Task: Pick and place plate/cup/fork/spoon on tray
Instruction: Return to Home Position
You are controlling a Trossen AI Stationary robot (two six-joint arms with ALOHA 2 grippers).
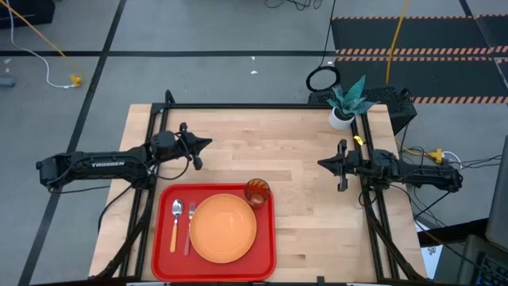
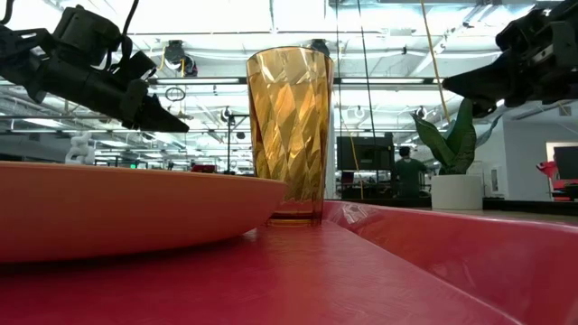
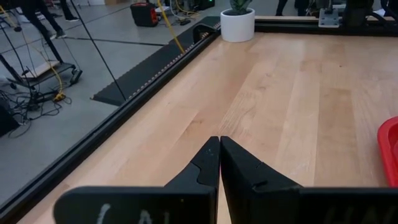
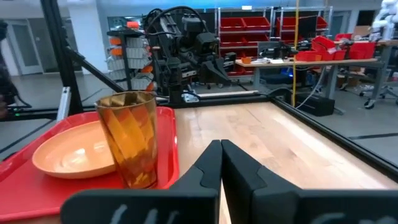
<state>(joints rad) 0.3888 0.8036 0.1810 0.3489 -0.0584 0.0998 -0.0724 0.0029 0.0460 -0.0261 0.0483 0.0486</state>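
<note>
Both arms are dark, nearly black; the left arm (image 1: pixel 95 165) carries white "TROSSEN" lettering, and black cables loop at its wrist.

Red tray (image 1: pixel 163 238) holding orange plate (image 1: pixel 223 228), upright amber cup (image 1: pixel 257 191), fork (image 1: pixel 190 226), spoon (image 1: pixel 176 225)

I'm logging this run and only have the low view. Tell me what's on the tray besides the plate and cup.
Observer: A spoon and a fork lie side by side on the tray, left of the plate.
Operator: Give me the cup's spot.
Observer: The cup stands upright in the tray's far right corner, beside the plate.
Operator: Report the grippers.
Observer: The left gripper and the right gripper are both shut, empty, over bare table.
</note>
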